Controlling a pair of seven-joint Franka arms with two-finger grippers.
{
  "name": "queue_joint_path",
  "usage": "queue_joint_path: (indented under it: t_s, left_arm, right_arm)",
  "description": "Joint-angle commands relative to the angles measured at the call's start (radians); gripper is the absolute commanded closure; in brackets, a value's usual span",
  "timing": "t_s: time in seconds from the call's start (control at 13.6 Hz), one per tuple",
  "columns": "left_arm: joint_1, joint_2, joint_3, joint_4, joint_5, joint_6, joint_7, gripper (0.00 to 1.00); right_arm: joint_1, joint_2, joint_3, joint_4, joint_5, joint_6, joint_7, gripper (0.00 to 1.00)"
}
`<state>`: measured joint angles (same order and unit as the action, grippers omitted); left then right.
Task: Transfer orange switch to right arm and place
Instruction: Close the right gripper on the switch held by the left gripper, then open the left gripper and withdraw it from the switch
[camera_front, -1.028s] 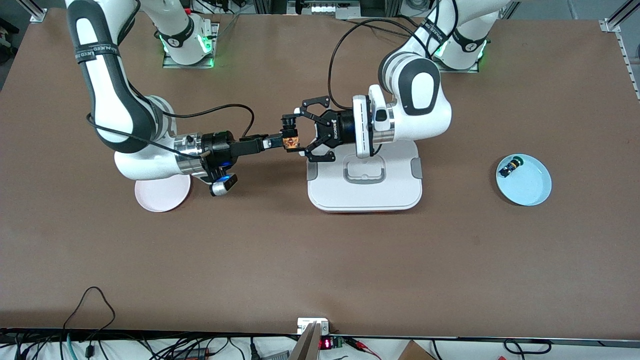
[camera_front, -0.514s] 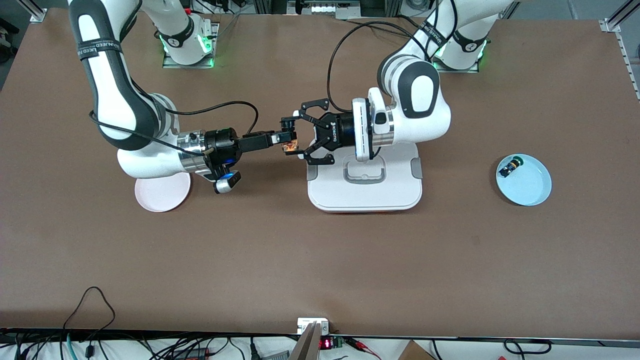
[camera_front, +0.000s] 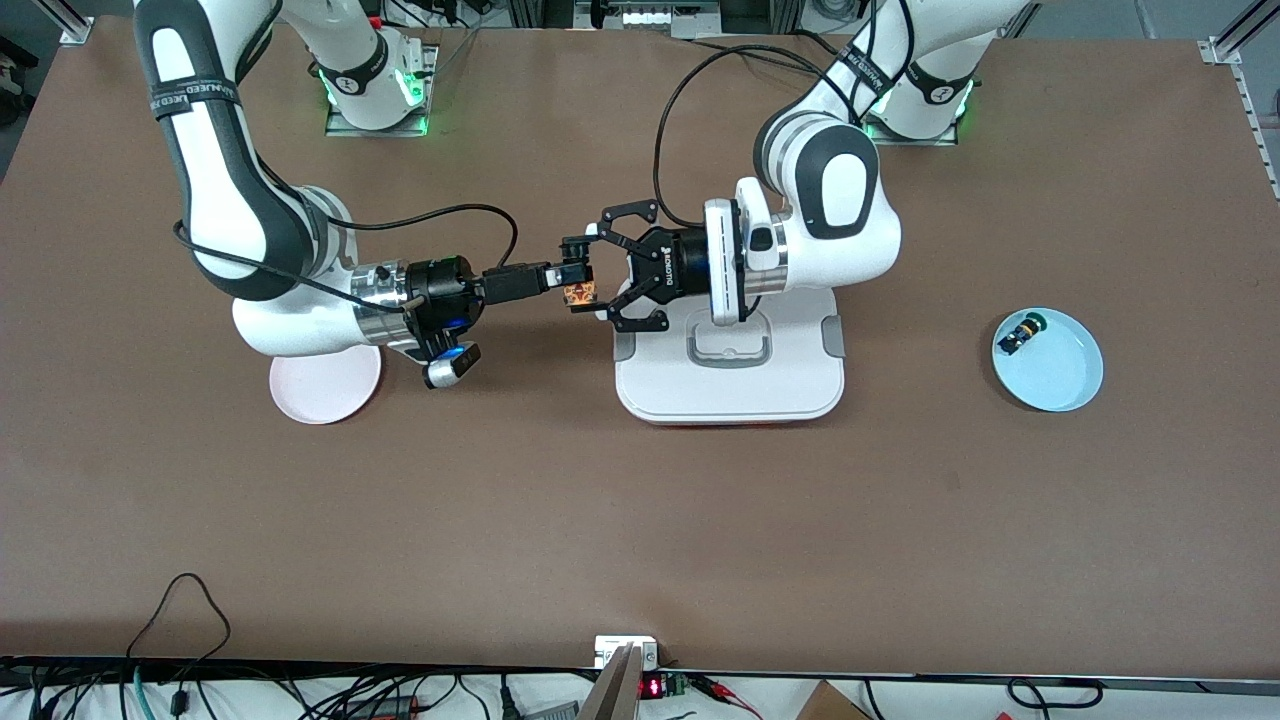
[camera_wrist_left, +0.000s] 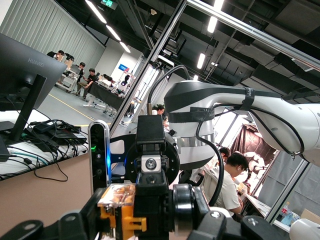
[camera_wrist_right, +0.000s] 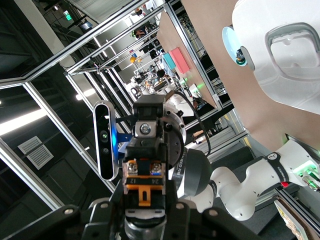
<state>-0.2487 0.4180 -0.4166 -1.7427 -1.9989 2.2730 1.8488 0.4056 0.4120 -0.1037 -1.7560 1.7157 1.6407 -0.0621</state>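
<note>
**Front view: both end effectors clamped on one switch in mid-air**

Front view shows the orange switch (camera_front: 579, 291) held above the bare counter (camera_front: 640, 520), just beside the white lidded box (camera_front: 730, 385) on the left arm's side. The left end effector (camera_front: 603, 270) is clamped on it, and the right end effector (camera_front: 572, 273), slim and straight, is closed on it too, so the part is gripped from both ends at once.

The risk I judge greatest is timing. If either arm pulls away before the left fingers let go, the small part could twist or shoot out and fall to the counter. The right grip also looks shallow, so the switch may tilt once released, spoiling placement on the pink plate (camera_front: 325, 388). A green-capped switch (camera_front: 1022, 332) lies in the blue dish (camera_front: 1060, 385), well apart.
</note>
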Motion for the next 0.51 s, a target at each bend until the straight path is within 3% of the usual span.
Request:
queue_joint_path:
  t_s: [0.0, 0.07, 0.15, 0.22, 0.44]
  left_arm:
    - [0.000, 0.013, -0.014, 0.026, -0.028, 0.005, -0.011, 0.93]
    - [0.000, 0.013, -0.014, 0.026, -0.028, 0.005, -0.011, 0.92]
    - [0.003, 0.012, -0.014, 0.026, -0.029, 0.006, -0.011, 0.65]
    - [0.006, 0.009, -0.014, 0.025, -0.029, 0.005, -0.013, 0.01]
    - [0.063, -0.027, -0.013, 0.011, 0.021, 0.005, -0.028, 0.00]
  right_arm:
    - [0.007, -0.009, 0.001, -0.007, 0.039, 0.007, -0.031, 0.68]
    - [0.007, -0.009, 0.001, -0.007, 0.039, 0.007, -0.033, 0.69]
    - [0.007, -0.010, 0.001, -0.007, 0.039, 0.007, -0.033, 0.69]
    - [0.007, -0.010, -0.001, -0.007, 0.039, 0.007, -0.035, 0.69]
    - [0.007, -0.010, 0.001, -0.007, 0.039, 0.007, -0.071, 0.72]
